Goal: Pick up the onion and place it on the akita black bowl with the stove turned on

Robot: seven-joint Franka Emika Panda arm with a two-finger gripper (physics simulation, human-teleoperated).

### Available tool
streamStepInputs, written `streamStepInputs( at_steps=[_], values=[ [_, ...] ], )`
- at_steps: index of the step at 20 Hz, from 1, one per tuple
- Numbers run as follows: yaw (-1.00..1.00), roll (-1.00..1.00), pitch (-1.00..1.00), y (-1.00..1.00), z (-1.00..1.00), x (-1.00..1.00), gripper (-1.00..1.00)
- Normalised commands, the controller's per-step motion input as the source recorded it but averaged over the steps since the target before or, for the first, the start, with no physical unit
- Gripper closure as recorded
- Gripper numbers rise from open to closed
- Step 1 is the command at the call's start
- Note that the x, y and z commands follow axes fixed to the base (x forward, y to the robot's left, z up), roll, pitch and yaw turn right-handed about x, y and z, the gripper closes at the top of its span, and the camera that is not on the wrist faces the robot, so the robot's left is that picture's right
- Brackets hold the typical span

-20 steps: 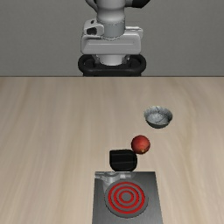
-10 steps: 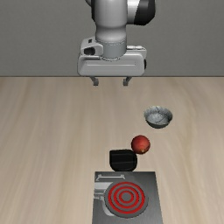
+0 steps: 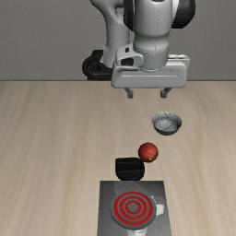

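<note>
Above the pale wooden worktop (image 3: 46, 129), your tool (image 3: 147, 92) hangs with its fingers spread and nothing between them, likely set for a top-down approach. The round red onion (image 3: 147, 151) lies just beside the black knob of the flat stove (image 3: 131, 208), whose rings glow red. A grey metal bowl (image 3: 167, 122) sits near your descent path.

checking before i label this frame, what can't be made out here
- The stove: front cut off by the exterior view's bottom edge.
- The black knob: details too dark to see.
- The onion: touching that knob or apart, cannot tell.
- The arm: top cut off by the upper edge.
</note>
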Motion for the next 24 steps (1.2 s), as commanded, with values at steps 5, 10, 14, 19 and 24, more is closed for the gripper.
streamStepInputs(
  at_steps=[5,10,14,19,24],
  values=[
    [0.0,0.0,0.0,0.2,-0.2,0.2,-1.0],
    [0.0,0.0,0.0,0.0,-1.0,0.0,-1.0],
    [0.0,0.0,0.0,0.0,-1.0,0.0,-1.0],
    [0.0,0.0,0.0,0.0,-0.6,-0.4,-1.0],
    [0.0,0.0,0.0,0.0,-1.0,0.0,-1.0]
  ],
)
